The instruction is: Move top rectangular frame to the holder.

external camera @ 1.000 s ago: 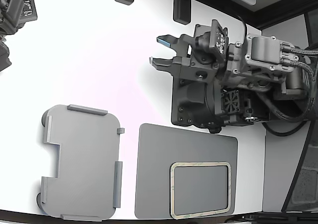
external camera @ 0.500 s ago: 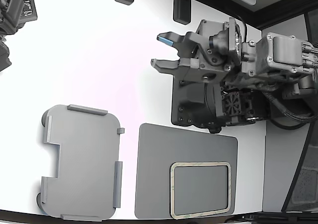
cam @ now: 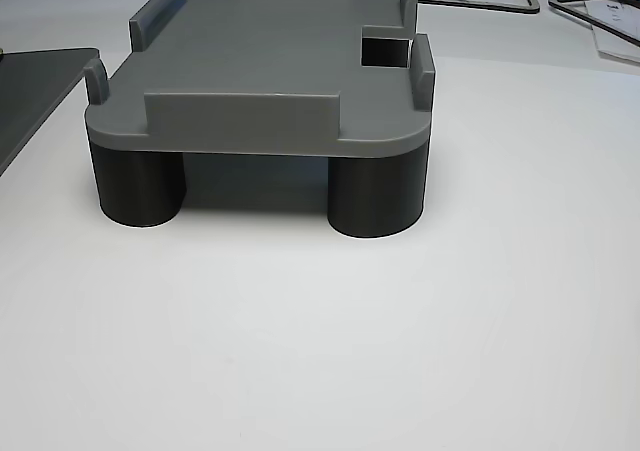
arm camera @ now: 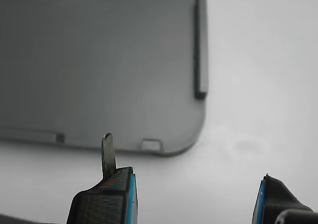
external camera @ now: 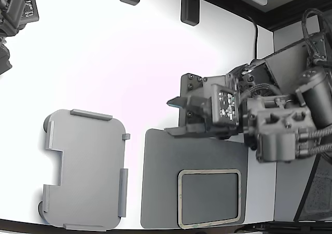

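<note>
Worktop (external camera: 104, 47): white, flat surface carrying every item; bare around the holder.

Dark mat (external camera: 161, 182): darker grey smooth sheet on the exterior view's right of the holder, set apart from it by a strip of worktop. It carries the frame. Not the target; do not grip it.

Holder (external camera: 85, 169): light grey plate with raised edge tabs and a stepped notch in its side toward the exterior view's left. The other view shows it raised on dark round feet (cam: 135, 186). Its top is unoccupied. The wrist view looks onto one rounded corner of it (arm camera: 99, 65).

Top rectangular frame (external camera: 209, 170): thin beige outline, lying flat on the mat's corner nearest the exterior view's lower right. Only one frame can be made out; whether others lie beneath cannot be told.

Pincer (external camera: 175, 117): jaws apart, holding nothing, above the mat's edge farthest from the frame. Well clear of the frame.

Step in hand: approach to pickup, judged from the free frame and unloaded pincer.

Method: bring the pincer over one long side of the frame, straddle only that thin bar, and descend squarely.

Risk: the frame is thin and lies flush, so a fingertip may slide over it or catch the mat. Lift level, so the frame can seat inside the tabs.
</note>
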